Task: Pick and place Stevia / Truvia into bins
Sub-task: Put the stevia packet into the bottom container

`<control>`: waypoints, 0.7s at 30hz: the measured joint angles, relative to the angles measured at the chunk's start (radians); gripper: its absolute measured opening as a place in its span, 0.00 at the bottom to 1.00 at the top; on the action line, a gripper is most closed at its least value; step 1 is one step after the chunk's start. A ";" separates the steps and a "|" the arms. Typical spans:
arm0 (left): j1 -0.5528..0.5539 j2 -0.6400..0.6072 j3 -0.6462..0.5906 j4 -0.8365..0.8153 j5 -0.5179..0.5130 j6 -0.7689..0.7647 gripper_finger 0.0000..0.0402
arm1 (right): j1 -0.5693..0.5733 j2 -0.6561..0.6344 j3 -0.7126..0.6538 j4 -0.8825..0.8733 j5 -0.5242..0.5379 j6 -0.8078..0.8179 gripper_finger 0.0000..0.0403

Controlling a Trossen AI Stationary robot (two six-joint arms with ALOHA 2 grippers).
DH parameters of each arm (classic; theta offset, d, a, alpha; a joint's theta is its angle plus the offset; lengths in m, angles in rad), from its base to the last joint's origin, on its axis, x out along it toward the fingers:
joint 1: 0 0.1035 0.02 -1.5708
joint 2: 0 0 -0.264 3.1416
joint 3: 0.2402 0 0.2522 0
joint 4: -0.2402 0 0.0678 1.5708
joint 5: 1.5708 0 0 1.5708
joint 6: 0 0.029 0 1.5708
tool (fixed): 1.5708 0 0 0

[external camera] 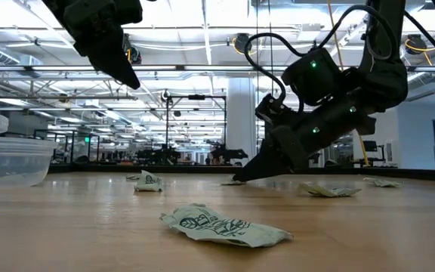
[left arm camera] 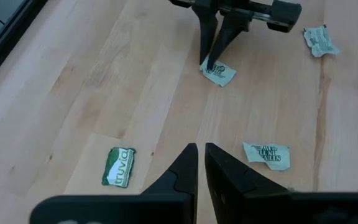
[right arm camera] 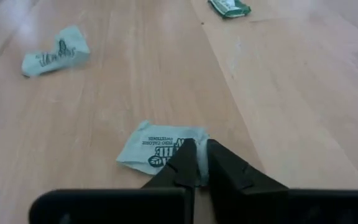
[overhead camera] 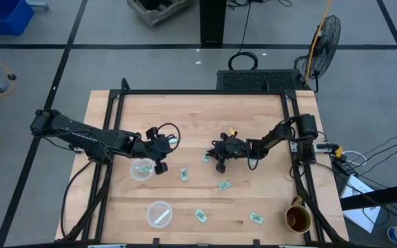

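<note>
At the table's middle, the right gripper (overhead camera: 220,160) is down on a sachet (right arm camera: 160,148), its fingers drawn nearly together with the tips on the paper's edge; in the left wrist view the same tips (left arm camera: 209,62) meet at that sachet's corner. It looks like the grasp step of a pick, with the sachet seemingly pinched but flat on the wood. The left gripper (overhead camera: 160,165) hangs above the table just beside the nearer cup (overhead camera: 142,169), fingers pressed close and holding nothing. That cup already has a sachet in it; the second cup (overhead camera: 159,213), near the front edge, holds something pale too. Loose sachets lie scattered between and to the right of the cups (overhead camera: 224,184) (overhead camera: 256,218) (overhead camera: 200,215) (overhead camera: 183,174), and a mug (overhead camera: 298,218) stands at the right front corner. Next, I judge, the right arm needs a clean lift without the paper slipping free, then a carry across to a cup, well apart from its spot.
</note>
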State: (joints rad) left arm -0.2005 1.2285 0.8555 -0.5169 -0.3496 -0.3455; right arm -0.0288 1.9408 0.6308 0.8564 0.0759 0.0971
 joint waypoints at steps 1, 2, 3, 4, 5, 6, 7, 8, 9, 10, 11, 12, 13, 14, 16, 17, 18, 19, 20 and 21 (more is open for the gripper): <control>0.000 0.000 0.000 0.003 0.000 -0.008 0.09 | 0.000 -0.010 -0.002 0.005 0.000 -0.006 0.02; 0.000 0.006 0.000 0.009 0.000 -0.018 0.09 | 0.000 -0.020 -0.003 0.019 0.001 -0.008 0.02; 0.000 0.012 0.000 0.022 0.004 -0.027 0.09 | 0.000 -0.033 -0.003 0.036 0.002 -0.008 0.03; 0.000 0.018 0.000 0.031 0.008 -0.028 0.09 | 0.000 -0.048 -0.003 0.064 0.002 -0.008 0.04; 0.000 0.025 -0.001 0.040 0.009 -0.026 0.09 | 0.000 -0.068 -0.003 0.094 0.002 -0.008 0.05; 0.000 0.039 -0.001 0.066 0.009 -0.022 0.09 | 0.000 -0.086 -0.002 0.117 0.002 -0.011 0.06; 0.000 0.053 0.000 0.099 0.014 -0.014 0.09 | 0.000 -0.102 -0.001 0.133 0.002 -0.017 0.07; 0.000 0.067 0.000 0.117 0.018 -0.003 0.09 | 0.001 -0.118 -0.001 0.135 0.002 -0.028 0.07; 0.000 0.081 -0.001 0.128 0.029 0.006 0.09 | 0.004 -0.131 -0.002 0.141 0.002 -0.040 0.07; 0.000 0.098 -0.001 0.155 0.042 0.008 0.09 | 0.007 -0.146 -0.002 0.145 0.002 -0.053 0.06; 0.001 0.118 -0.001 0.199 0.051 0.008 0.09 | 0.013 -0.163 -0.002 0.144 0.002 -0.066 0.06; 0.002 0.139 0.000 0.236 0.053 0.010 0.09 | 0.018 -0.176 -0.002 0.145 0.002 -0.081 0.05; 0.005 0.156 0.000 0.255 0.052 0.010 0.09 | 0.023 -0.185 -0.001 0.150 0.002 -0.100 0.04; 0.007 0.173 -0.001 0.284 0.048 0.010 0.09 | 0.028 -0.189 0.000 0.149 0.002 -0.123 0.04; 0.013 0.211 0.000 0.368 0.038 0.011 0.09 | 0.037 -0.193 -0.001 0.139 0.003 -0.177 0.03; 0.016 0.225 0.000 0.392 0.038 0.012 0.09 | 0.041 -0.193 -0.002 0.145 0.004 -0.206 0.03; 0.018 0.239 0.000 0.412 0.038 0.017 0.09 | 0.045 -0.193 -0.001 0.151 0.005 -0.234 0.04; 0.018 0.254 -0.001 0.443 0.037 0.025 0.09 | 0.049 -0.193 -0.001 0.152 0.005 -0.259 0.04; 0.018 0.270 -0.001 0.476 0.037 0.033 0.09 | 0.053 -0.192 -0.001 0.150 0.006 -0.281 0.05; 0.021 0.281 -0.001 0.495 0.037 0.042 0.09 | 0.057 -0.191 -0.001 0.148 0.006 -0.302 0.05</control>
State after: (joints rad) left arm -0.1796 1.5090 0.8547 -0.0218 -0.3123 -0.3035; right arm 0.0281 1.7497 0.6296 1.0045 0.0818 -0.2052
